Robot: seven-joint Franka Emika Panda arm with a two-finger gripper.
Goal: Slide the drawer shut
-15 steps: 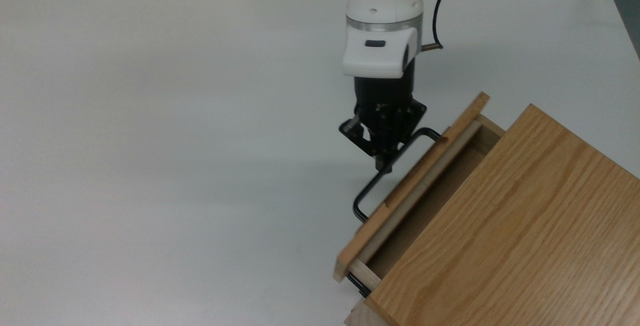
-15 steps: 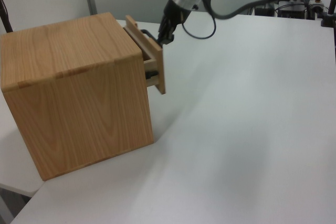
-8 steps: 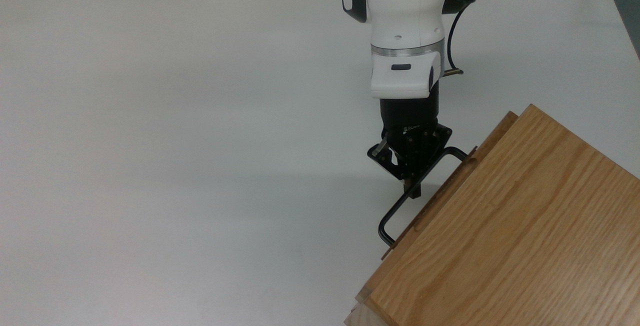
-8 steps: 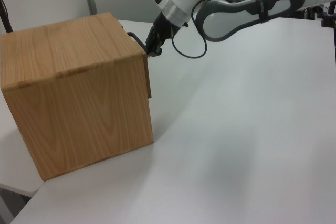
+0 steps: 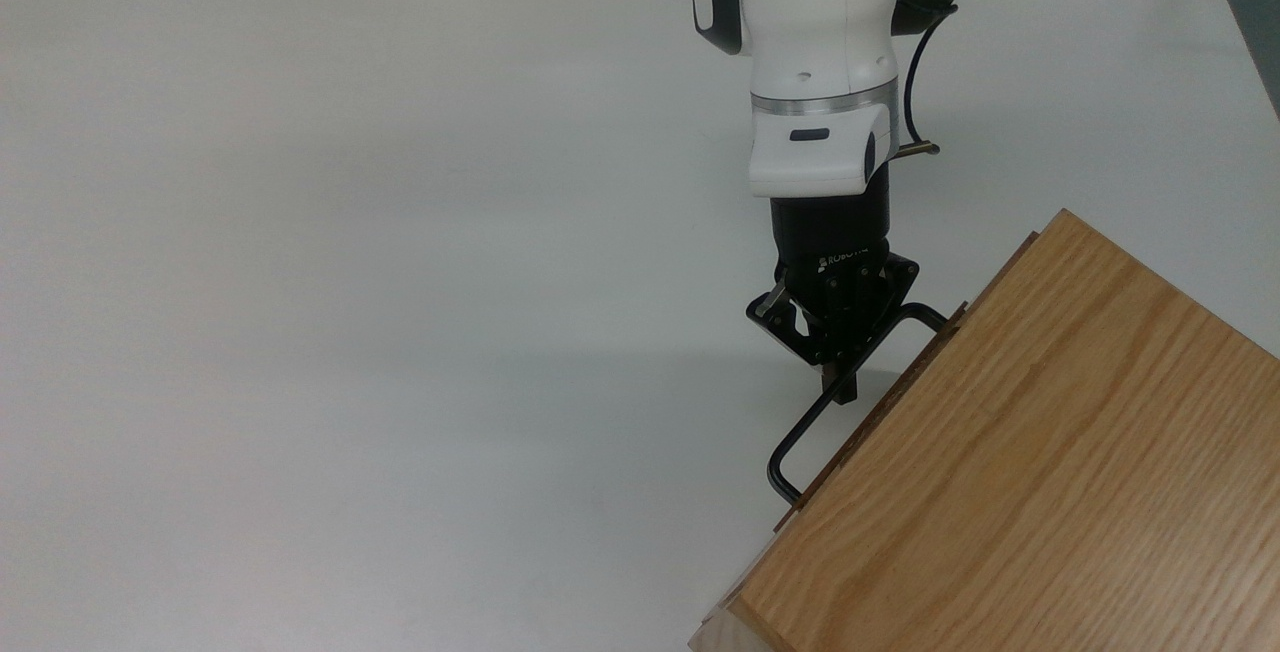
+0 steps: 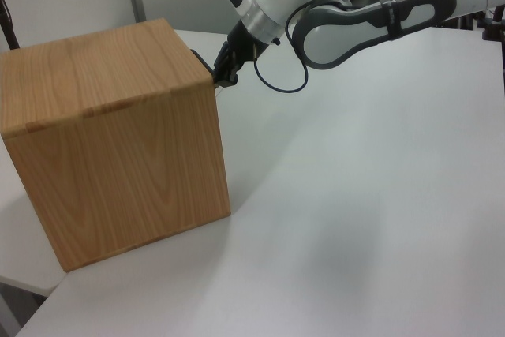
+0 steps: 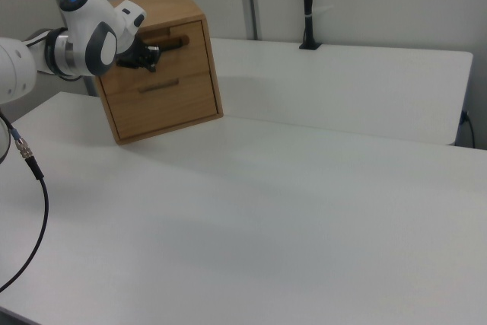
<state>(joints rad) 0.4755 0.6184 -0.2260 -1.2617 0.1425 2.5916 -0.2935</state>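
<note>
The drawer (image 7: 189, 57) is the upper one in an oak-grained cabinet (image 5: 1020, 472), and its front panel sits flush with the casing. In the top view only a thin sliver of the front (image 5: 872, 420) shows along the cabinet's edge. Its long black U-shaped handle (image 5: 800, 434) sticks out toward the table. My gripper (image 5: 840, 387) points down at the middle of that handle, fingers together on the bar. In the left view the gripper (image 6: 223, 78) sits at the cabinet's (image 6: 118, 140) upper right corner. In the right view my gripper (image 7: 149, 57) is pressed against the drawer front.
The cabinet stands at an angle on a wide white table (image 5: 400, 232). A second, lower drawer (image 7: 163, 97) with its own handle is shut below. A black cable (image 7: 34, 188) hangs from the arm. A black post (image 7: 307, 5) stands at the table's far edge in the right view.
The drawer has slid from well open into the cabinet until flush. My gripper travelled with the handle toward the cabinet, most of it in the first half second.
</note>
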